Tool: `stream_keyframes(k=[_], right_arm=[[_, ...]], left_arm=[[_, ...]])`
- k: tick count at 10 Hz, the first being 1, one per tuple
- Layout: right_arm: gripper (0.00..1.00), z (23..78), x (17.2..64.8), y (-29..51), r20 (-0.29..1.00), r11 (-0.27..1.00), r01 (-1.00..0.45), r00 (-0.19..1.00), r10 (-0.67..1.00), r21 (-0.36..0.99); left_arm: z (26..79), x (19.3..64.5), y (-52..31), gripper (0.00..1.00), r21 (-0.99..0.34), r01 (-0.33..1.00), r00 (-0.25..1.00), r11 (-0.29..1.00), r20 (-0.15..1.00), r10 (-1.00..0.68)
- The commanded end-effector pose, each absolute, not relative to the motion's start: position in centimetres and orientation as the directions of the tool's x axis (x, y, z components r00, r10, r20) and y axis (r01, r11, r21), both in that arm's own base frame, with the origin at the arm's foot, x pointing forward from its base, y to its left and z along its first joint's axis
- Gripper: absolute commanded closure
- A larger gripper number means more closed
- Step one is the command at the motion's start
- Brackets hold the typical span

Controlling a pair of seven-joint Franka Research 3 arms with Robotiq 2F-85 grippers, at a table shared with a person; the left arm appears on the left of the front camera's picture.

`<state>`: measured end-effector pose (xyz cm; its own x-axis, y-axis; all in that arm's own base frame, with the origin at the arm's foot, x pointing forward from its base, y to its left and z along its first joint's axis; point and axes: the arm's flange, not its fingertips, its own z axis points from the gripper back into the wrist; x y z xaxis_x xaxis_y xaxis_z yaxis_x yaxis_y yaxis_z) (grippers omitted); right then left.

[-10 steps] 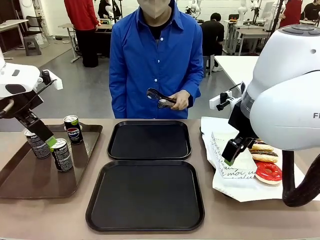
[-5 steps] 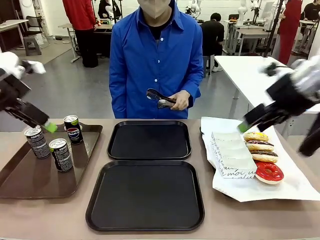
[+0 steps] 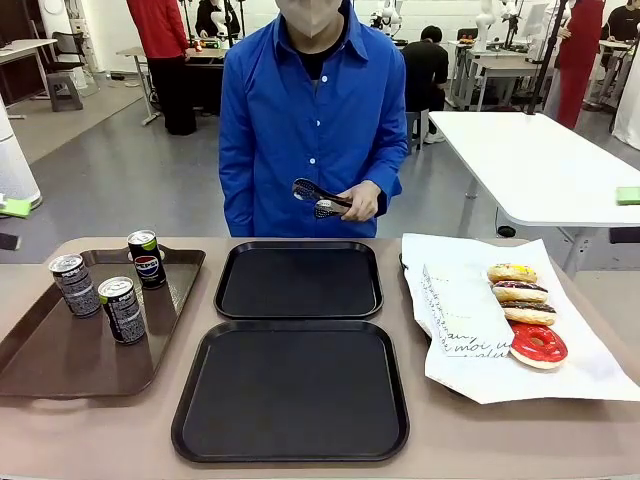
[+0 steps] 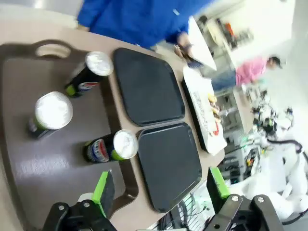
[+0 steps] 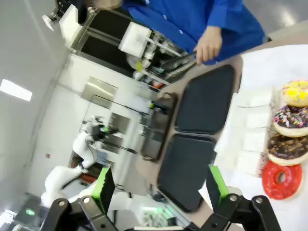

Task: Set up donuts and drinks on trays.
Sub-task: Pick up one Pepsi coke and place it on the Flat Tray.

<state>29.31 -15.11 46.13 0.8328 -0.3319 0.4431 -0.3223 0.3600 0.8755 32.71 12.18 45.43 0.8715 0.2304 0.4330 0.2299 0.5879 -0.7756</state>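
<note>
Two black trays lie bare mid-table, one far (image 3: 298, 280) and one near (image 3: 290, 390). Three drink cans (image 3: 122, 309) stand on a brown tray (image 3: 60, 360) at the left. Several donuts lie on white paper at the right, among them a yellow-iced one (image 3: 511, 272) and a red-glazed one (image 3: 537, 343), beside white sleeves (image 3: 462, 310). My left gripper (image 4: 160, 187) hangs open high above the cans (image 4: 113, 147), holding nothing. My right gripper (image 5: 159, 184) is open and empty, high to the right of the donuts (image 5: 280, 179). A green pad (image 3: 15, 207) shows at the left edge and another green pad (image 3: 628, 195) at the right.
A person in a blue shirt stands at the far side, holding metal tongs (image 3: 318, 195) over the far tray's edge. The white paper (image 3: 590, 375) reaches the table's right edge. A white table (image 3: 540, 160) stands behind at the right.
Both arms have pulled up and outward to the picture's edges. The left gripper left the cans and the right gripper left the sleeves. Nothing on the table moved.
</note>
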Motion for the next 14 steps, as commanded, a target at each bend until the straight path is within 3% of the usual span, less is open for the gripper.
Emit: stream_keyframes(k=[1,5,8,14], right_arm=[[0.0,40.4,24.4,-14.1,0.363,0.302,-0.268,0.872,-0.327,0.915],[0.0,37.9,19.2,-18.4,0.255,0.277,-0.155,0.891,-0.376,0.948],[0.0,38.9,14.3,-20.4,0.247,0.308,-0.124,0.882,-0.402,0.943],[0.0,38.9,15.0,-23.7,0.223,0.29,-0.103,0.88,-0.42,0.951]], left_arm=[[42.1,30.8,14.3,0.0,-0.804,0.112,0.892,0.584,0.34,0.297],[44.7,26.4,19.8,0.0,-0.789,0.034,0.869,0.613,0.326,0.371],[46.9,23.8,22.0,0.0,-0.767,0.018,0.846,0.641,0.353,0.399],[46.9,23.7,22.6,0.0,-0.767,0.026,0.836,0.642,0.368,0.406]])
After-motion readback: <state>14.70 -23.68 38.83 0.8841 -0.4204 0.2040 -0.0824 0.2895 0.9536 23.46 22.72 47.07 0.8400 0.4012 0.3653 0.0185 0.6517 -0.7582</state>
